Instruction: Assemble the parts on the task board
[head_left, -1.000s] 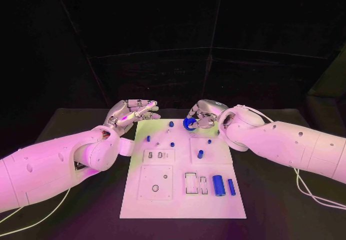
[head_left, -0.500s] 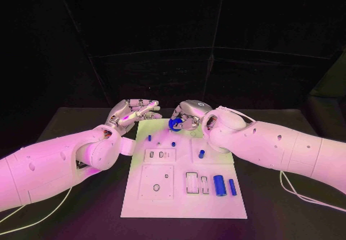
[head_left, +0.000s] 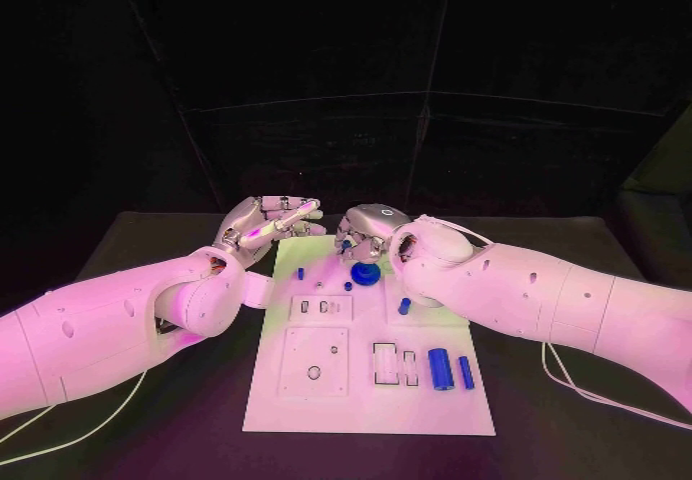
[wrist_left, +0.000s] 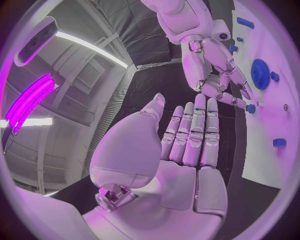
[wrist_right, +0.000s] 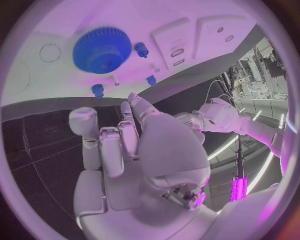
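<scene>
Your right hand (head_left: 369, 232) hovers at the far end of the task board (head_left: 325, 395), and the blue gear (head_left: 365, 272) lies flat on the board just below its fingertips, apart from them; the hand holds nothing, its fingers loosely spread, as the right wrist view confirms. I judge the gear-seating step is just about done, though I cannot tell whether the gear sits fully down on its post. Your left hand (head_left: 267, 226) waits beside the board's far corner, fingers straight and together, palm empty. Next, you likely need another part: small blue pegs (head_left: 348, 286) stand near the gear, so choose one and approach with a fine pinch.
</scene>
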